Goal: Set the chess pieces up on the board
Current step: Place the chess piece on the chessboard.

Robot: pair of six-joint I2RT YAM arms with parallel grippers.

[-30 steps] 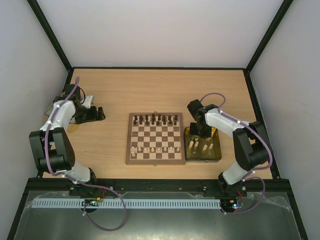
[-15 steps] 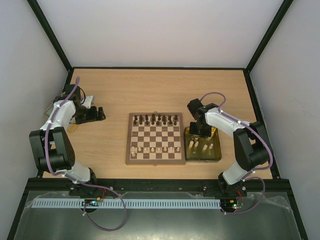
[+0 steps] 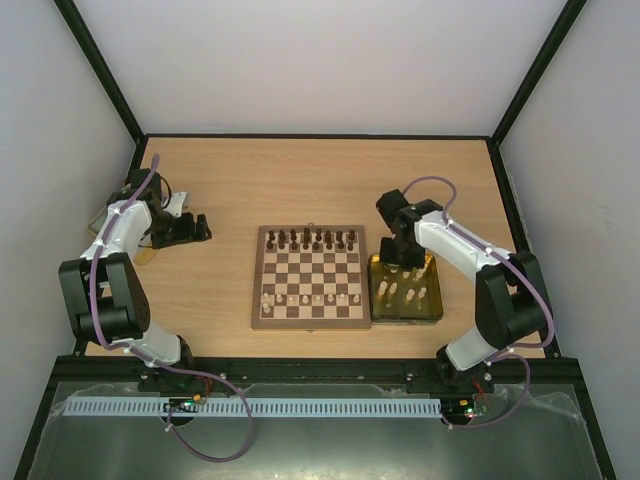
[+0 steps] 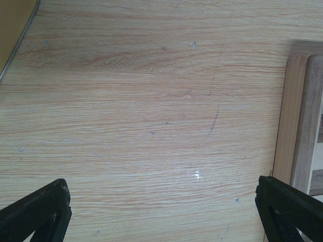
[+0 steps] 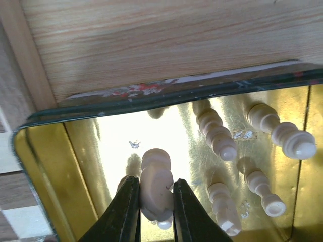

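Pinches a pale cream chess piece [image 5: 155, 184] between the two black fingers of the right hand [image 5: 155, 201], jaws drawn narrow against its smooth, rounded, lathe-turned body. Hard to tell whether its base touches the floor below. Hangs there over a shallow rectangular tray [image 5: 166, 96] of glossy gold-toned metal with a thin dark rim and rounded corners, mirror-bright inside. Shows four more cream pieces [image 5: 217, 133] standing upright on that shiny floor, each ringed and knobbed, well apart from the held one.

From above, places the same tray [image 3: 432, 300] just beside the right edge of the board [image 3: 308, 319], with the right hand [image 3: 404, 258] over its far end. Lies flat mid-desk, that board: square, wooden, checkered in dark brown and cream inside a plain brown border. Carries a row of dark brown pieces [image 3: 310, 239] along its far edge and a row of cream ones [image 3: 305, 298] near its close edge, all tiny and upright.

Spreads the left hand [image 4: 161, 212] wide and holding nothing, low over the bare desk [image 4: 151, 101] of pale, fine-grained wood laminate, lightly scuffed. Catches the board's pale wooden side [image 4: 298, 121] at the right of that wrist view and the rounded metal-rimmed corner of a second tray [image 4: 10, 30] at the upper left.
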